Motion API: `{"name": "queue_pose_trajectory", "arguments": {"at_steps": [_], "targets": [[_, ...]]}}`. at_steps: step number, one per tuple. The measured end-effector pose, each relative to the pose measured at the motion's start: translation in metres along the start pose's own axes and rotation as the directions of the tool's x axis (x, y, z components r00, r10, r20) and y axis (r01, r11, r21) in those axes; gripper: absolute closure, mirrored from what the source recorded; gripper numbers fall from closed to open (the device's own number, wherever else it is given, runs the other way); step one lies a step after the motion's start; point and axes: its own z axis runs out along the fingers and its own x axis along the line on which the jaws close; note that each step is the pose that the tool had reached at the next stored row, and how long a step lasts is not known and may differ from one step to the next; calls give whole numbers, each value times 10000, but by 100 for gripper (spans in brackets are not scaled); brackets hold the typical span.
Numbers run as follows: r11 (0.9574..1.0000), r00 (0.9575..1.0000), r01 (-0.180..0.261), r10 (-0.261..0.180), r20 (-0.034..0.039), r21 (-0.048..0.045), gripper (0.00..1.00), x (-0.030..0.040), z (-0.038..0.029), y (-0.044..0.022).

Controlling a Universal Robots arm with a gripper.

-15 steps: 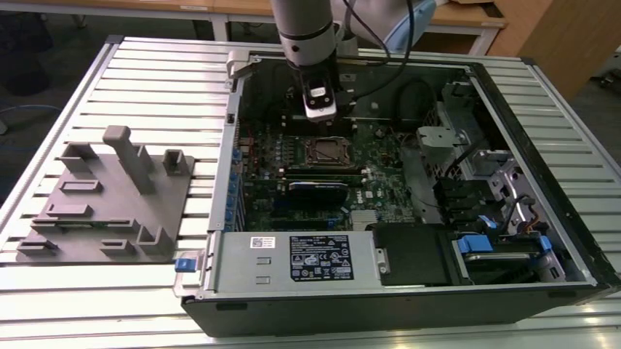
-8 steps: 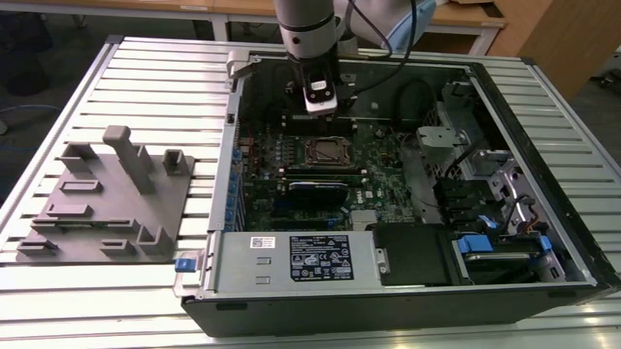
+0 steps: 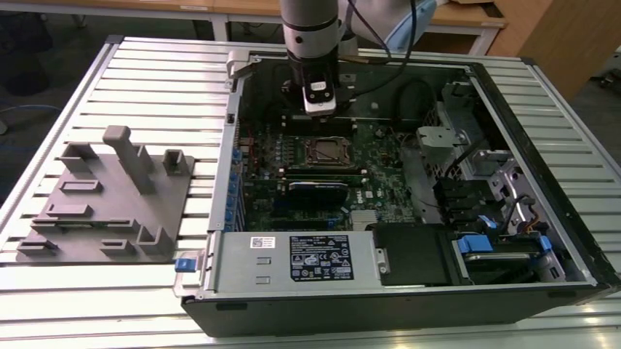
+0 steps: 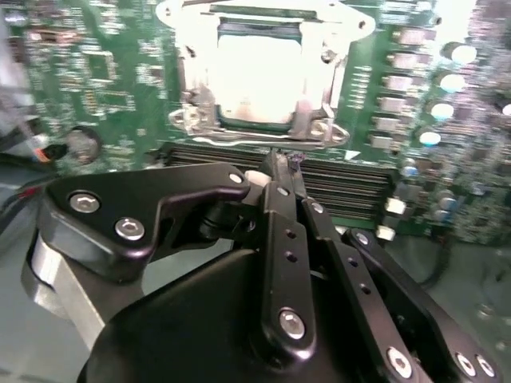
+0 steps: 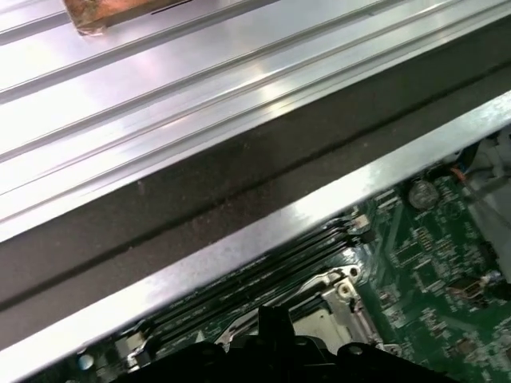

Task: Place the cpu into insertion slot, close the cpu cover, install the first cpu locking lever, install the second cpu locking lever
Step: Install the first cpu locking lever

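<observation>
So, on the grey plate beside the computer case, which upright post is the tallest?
The slim post in the far middle of the grey plate. It rises clearly above the short blocks on either side of it.

My gripper (image 4: 281, 166): black links in a smooth satin finish, with bright polished screw heads. The cpu cover (image 4: 201, 88): bare silvery metal, glossy, glaring under the light. The cpu (image 4: 255, 76): pale metal top, smooth. Circuit board (image 4: 112, 88): green with a lacquered sheen. In the exterior view, the table (image 3: 145, 73): ribbed metal, brushed and reflective. At nine o'clock from the case (image 3: 388, 309), a grey fixture (image 3: 97, 211): matt plastic. Case shell: black, matt
</observation>
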Motion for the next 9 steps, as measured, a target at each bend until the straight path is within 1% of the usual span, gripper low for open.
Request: {"name": "queue_pose_trajectory", "arguments": {"at_steps": [6, 9], "targets": [[10000, 10000, 22, -22, -36, 16, 89, -5, 0, 3], [9996, 9996, 265, -265, -68, -13, 89, -21, 4, 11]]}}
